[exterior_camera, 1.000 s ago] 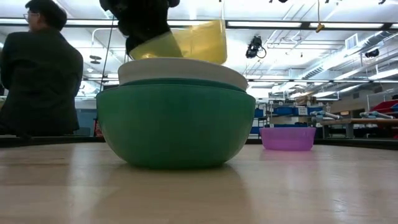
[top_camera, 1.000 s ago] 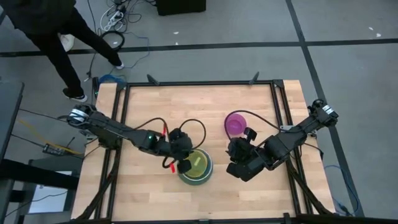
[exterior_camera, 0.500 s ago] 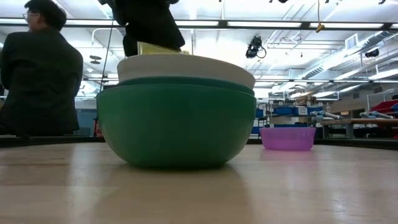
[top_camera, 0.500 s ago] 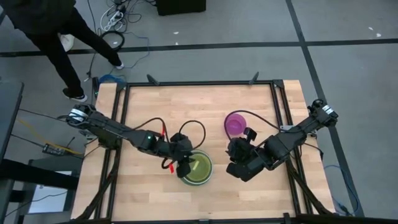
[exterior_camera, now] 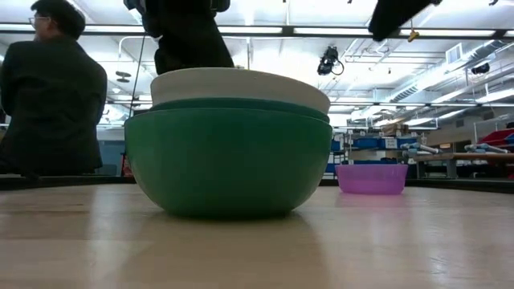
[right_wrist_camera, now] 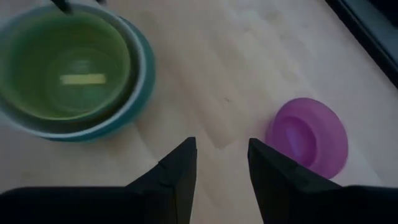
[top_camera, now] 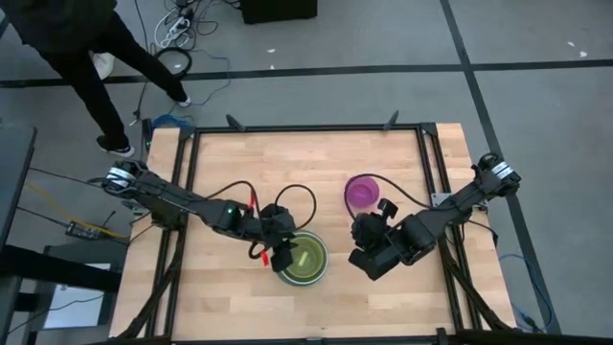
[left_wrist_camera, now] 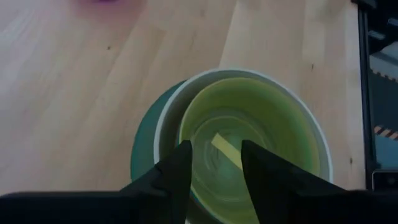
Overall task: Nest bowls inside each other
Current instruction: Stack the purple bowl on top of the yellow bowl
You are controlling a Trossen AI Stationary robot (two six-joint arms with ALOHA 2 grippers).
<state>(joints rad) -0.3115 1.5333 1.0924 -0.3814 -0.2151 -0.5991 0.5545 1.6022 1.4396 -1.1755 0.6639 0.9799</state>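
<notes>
A stack of bowls (top_camera: pixel 305 259) stands near the table's front, left of the middle: a green outer bowl (exterior_camera: pixel 229 160), a white bowl whose rim (exterior_camera: pixel 241 84) shows above it, and a yellow-green bowl (left_wrist_camera: pixel 261 124) innermost. My left gripper (left_wrist_camera: pixel 214 168) hovers open over the stack's left rim, with nothing between its fingers. A purple bowl (right_wrist_camera: pixel 308 137) rests alone on its base, farther back and to the right. My right gripper (right_wrist_camera: pixel 221 165) hangs open above bare table between the stack and the purple bowl.
Black rails (top_camera: pixel 436 192) frame the wooden table. A person (exterior_camera: pixel 52 88) stands beyond the far left corner. Bare wood lies left of the stack and along the far edge.
My left gripper has opened and let go of the yellow-green bowl, which has dropped from a tilt above the stack down into the white bowl. My right gripper has come down a little, and its arm now shows at the top of the low view.
</notes>
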